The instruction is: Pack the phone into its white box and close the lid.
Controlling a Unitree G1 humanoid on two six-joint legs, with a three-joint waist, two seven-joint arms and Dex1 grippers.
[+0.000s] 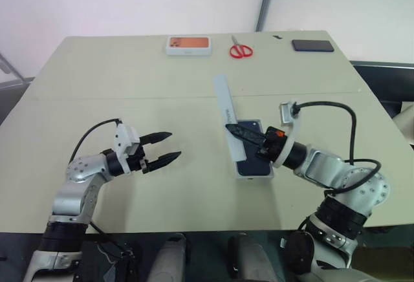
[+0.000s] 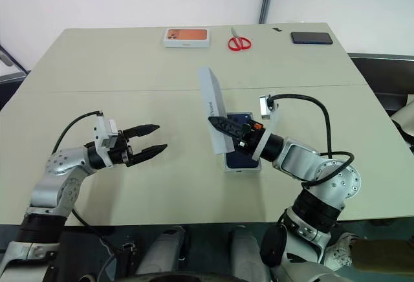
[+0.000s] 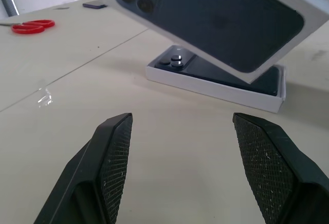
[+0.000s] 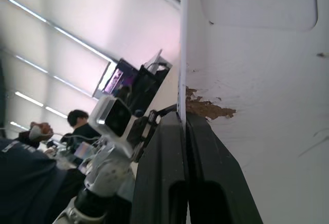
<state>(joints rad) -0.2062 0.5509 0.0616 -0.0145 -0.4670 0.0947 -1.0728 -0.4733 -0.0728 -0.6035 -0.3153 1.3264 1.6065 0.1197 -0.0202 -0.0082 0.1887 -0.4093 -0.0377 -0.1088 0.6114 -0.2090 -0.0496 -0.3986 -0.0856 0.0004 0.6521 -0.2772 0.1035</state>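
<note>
Right tool (image 2: 218, 127) clamped on lid (image 2: 214, 109).

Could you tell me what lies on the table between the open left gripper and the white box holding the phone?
Nothing: in the left eye view, bare table separates the left gripper from the white box.

From my head, the lid (image 1: 228, 118) I hold on edge hides one long side of the phone (image 1: 251, 156) and the white box (image 1: 255, 174). In my left wrist view, the lid runs off the frame's top and right edges.
</note>
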